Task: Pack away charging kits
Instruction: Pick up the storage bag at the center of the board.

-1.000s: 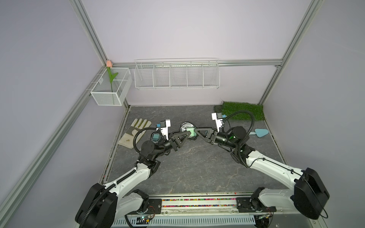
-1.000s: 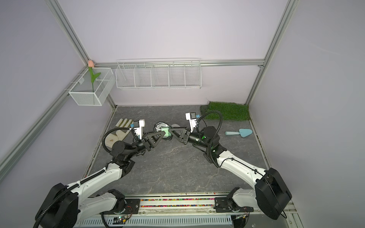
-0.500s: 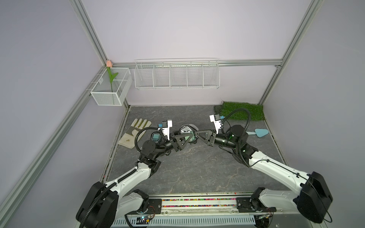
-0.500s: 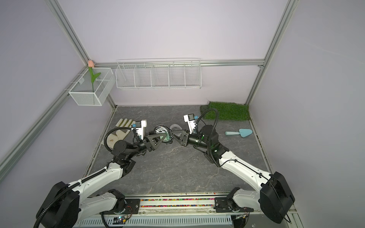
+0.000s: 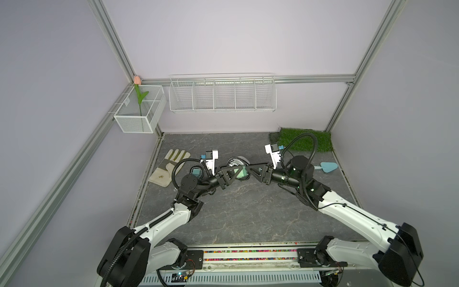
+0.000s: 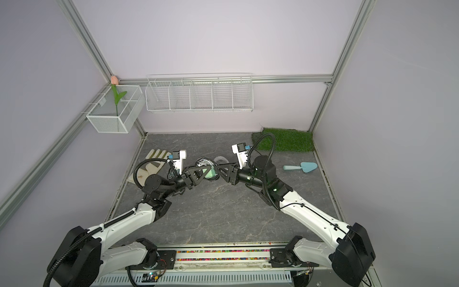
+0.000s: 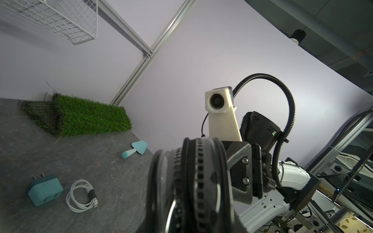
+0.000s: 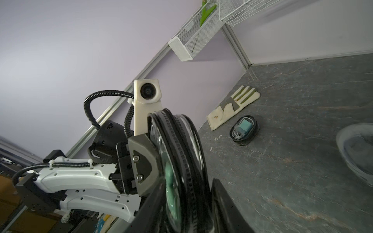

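Note:
A black-rimmed charging-kit case (image 5: 236,162) (image 6: 203,164) stands on edge between both arms, with a green adapter and a white cable inside it. My left gripper (image 5: 239,171) (image 7: 187,211) is shut on it. My right gripper (image 5: 249,171) (image 8: 187,207) straddles the same case (image 8: 181,171) with its fingers spread, and a thin gap shows on one side. A second packed black case (image 8: 244,130) (image 5: 196,171) lies by the left arm. A clear-white case (image 8: 355,149) (image 6: 219,159) lies empty behind. A loose teal adapter (image 7: 44,189) and a coiled cable (image 7: 80,192) lie on the table.
A beige glove (image 5: 171,166) lies at the left edge, a light-blue trowel (image 5: 327,167) at the right, and a grass mat (image 5: 305,139) in the back right corner. A wire shelf (image 5: 222,94) and a mesh box (image 5: 139,111) with a tulip hang on the walls.
Half a second ago my left jaws were already closed on the case, as they are now. My right fingers, spread then too, are still astride the case.

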Available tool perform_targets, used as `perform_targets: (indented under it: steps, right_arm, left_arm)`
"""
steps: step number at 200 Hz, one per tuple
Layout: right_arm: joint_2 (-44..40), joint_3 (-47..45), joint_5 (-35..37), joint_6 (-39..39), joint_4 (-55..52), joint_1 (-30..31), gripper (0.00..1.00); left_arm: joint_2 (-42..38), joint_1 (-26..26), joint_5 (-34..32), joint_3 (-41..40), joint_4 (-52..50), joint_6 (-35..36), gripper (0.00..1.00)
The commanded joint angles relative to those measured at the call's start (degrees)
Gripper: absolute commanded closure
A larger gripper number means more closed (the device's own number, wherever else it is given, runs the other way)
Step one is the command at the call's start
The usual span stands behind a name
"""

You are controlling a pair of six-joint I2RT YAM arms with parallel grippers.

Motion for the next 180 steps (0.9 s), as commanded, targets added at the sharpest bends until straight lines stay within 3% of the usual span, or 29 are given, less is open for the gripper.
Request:
perform_targets:
  steps: [1,24,89,149,180]
  right_arm:
    - [-7.2,-1.5,11.5,-8.0,-7.4,1.2,0.58]
    - [-10.6,-4.5,19.4,-12.3,-8.5,5.3,0.57]
    - [-4.6,-3.8,24.1,-20.9,-1.3,19.1,0.58]
    - [3.7,1.8,28.0,-22.4,0.3,20.7,0.59]
    - [5.3,3.6,26.0,-22.7,2.1,20.6,0.59]
  left_arm:
    - [-2.9,0.0,-5.6,0.7,-2.9,0.5,0.75]
    - [-6.6,-0.1,-10.5,0.9,-7.7,0.1,0.75]
    - [-9.5,-0.4,-14.5,1.9,-8.6,-4.4,0.78]
    - [-14.3,-0.4,-16.9,1.8,-13.3,-5.0,0.77]
    - [-15.6,-0.4,-17.2,1.6,-15.1,-4.9,0.77]
